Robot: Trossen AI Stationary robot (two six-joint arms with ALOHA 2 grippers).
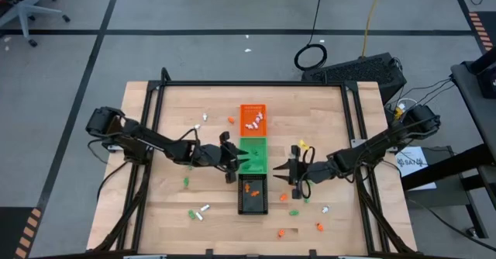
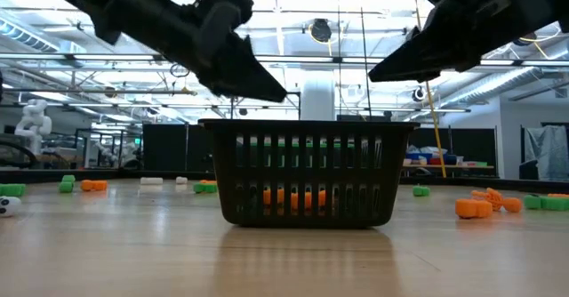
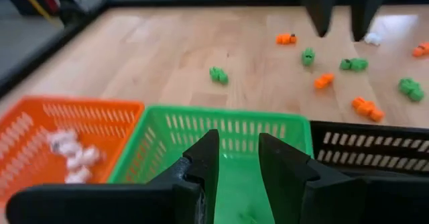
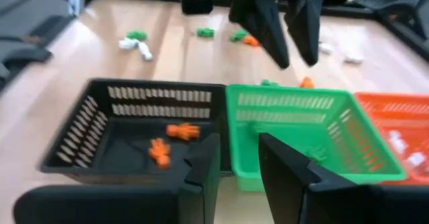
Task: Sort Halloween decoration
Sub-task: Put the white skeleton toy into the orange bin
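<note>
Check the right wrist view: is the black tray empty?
No, two orange trinkets lie on the floor of the black tray.

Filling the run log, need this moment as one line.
left gripper: open, over green tray | right gripper: open, empty, beside black tray | orange tray: white trinkets

A pale wooden table point(image 1: 194, 127) stands on a grey floor point(image 1: 194, 11) crossed by dark lines, with an office chair point(image 1: 27, 11) at ten o'clock, a coiled black cable point(image 1: 311, 56) at one o'clock, and bright ceiling lights point(image 2: 293, 12) overhead.
</note>
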